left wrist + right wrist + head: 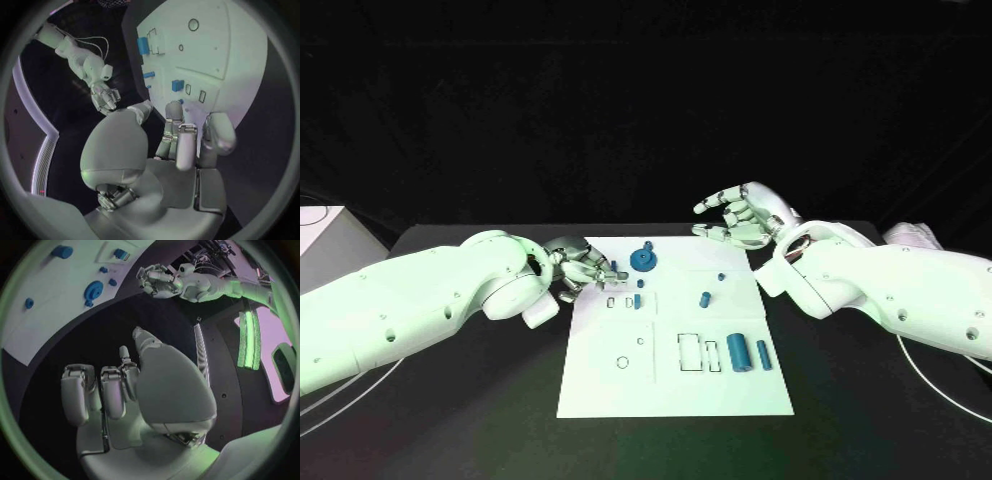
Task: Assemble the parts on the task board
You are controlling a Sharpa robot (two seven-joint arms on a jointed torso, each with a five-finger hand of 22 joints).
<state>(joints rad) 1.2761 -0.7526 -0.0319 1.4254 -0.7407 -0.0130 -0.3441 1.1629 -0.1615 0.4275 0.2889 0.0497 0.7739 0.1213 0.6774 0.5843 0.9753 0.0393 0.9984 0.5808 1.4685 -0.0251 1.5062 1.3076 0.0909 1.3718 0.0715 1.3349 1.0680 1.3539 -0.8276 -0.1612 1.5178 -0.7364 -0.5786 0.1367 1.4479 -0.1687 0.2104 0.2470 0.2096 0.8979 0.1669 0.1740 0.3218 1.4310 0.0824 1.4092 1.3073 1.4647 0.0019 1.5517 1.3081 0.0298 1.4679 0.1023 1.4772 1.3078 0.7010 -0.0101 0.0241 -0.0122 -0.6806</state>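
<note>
The bench [473, 420] is black, and the room behind it is dark. The white task board [678, 385] lies flat at the bench's centre. Blue parts on it: a round disc [643, 261] near the far edge, and two cylinders [738, 354] lying flat near the board's right edge. The left hand [574, 268] is at the board's far-left corner, fingers [177, 131] curled in; I cannot tell if they hold sth. The right hand [740, 215] hovers beyond the far-right corner, fingers apart, holding nothing.

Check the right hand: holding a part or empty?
Empty. The right hand hovers beyond the task board, fingers curled apart, nothing between them.
</note>
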